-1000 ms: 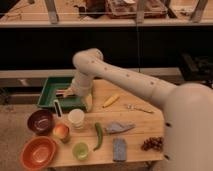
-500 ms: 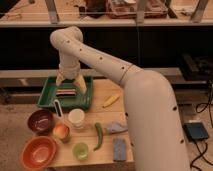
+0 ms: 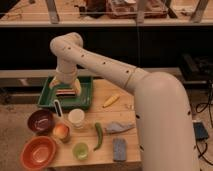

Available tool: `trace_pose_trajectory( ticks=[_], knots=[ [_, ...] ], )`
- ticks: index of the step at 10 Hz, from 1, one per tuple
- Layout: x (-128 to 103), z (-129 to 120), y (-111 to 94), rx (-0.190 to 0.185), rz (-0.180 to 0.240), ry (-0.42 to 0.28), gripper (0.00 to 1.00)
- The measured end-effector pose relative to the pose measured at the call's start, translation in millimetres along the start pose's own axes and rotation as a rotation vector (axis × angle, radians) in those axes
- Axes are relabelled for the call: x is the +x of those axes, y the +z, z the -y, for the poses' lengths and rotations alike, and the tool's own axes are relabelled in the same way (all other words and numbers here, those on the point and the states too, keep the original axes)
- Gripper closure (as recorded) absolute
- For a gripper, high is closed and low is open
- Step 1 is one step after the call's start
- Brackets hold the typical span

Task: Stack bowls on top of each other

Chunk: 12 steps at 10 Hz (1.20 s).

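Observation:
The dark maroon bowl (image 3: pixel 41 121) sits at the table's left edge. The wider orange-red bowl (image 3: pixel 37 152) sits at the front left corner, just in front of it. Both are upright, empty and apart from each other. My gripper (image 3: pixel 66 89) hangs from the bent white arm over the green tray (image 3: pixel 47 99) at the back left. It is behind the bowls and touches neither. Its two yellowish fingers (image 3: pixel 55 83) are spread apart, with a dark striped item lying in the tray between them.
A white cup (image 3: pixel 76 118), an apple (image 3: pixel 61 131), a small light-green cup (image 3: pixel 80 150), a green pepper (image 3: pixel 98 136), a grey cloth (image 3: pixel 119 127), a blue-grey sponge (image 3: pixel 119 148) and a yellow item (image 3: pixel 111 100) lie on the wooden table. My arm spans the right side.
The arm's elbow has swung up and to the left. The gripper has stayed over the green tray. The bowls have not moved.

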Motion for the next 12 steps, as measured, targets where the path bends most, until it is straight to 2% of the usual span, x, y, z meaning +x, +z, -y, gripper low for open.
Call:
trace_pose_trajectory(
  ticks=[2, 5, 6, 8, 12],
  knots=[
    [-4, 12, 5, 0.023, -0.006, -0.054, 0.2],
    [-4, 11, 6, 0.023, -0.005, -0.057, 0.2],
    [-5, 14, 10, 0.018, -0.003, -0.086, 0.2],
    [-11, 31, 32, 0.015, 0.002, -0.181, 0.2],
    [-28, 93, 94, 0.031, 0.03, -0.399, 0.2]
  ],
)
